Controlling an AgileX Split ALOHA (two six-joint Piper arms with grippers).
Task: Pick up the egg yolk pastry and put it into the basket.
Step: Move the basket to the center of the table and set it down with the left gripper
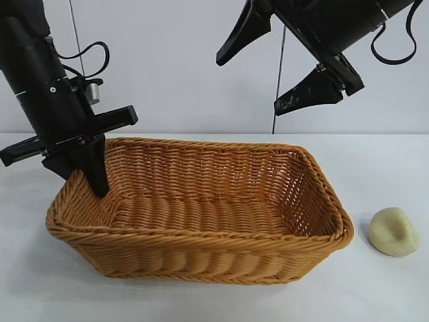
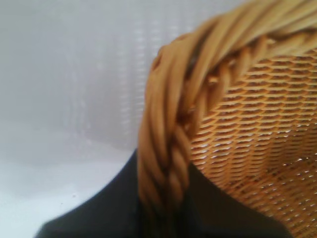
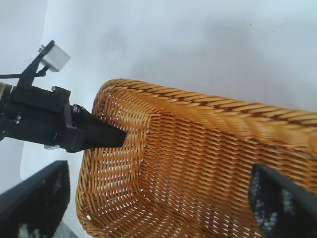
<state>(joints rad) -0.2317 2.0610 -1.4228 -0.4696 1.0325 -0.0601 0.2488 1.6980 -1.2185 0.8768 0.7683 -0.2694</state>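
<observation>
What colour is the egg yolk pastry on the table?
Pale yellow-cream; the egg yolk pastry shows best in the exterior view.

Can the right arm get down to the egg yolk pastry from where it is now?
Probably yes. The right gripper hangs open, high over the basket; the egg yolk pastry lies bare on the table beside the basket's right end, nothing over it. The left gripper is clamped on the basket's far-left rim.

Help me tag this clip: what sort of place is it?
Probably a robot test bench: a plain white table and wall, holding only a wicker basket and egg yolk pastry, with left gripper at the rim and right gripper above.
</observation>
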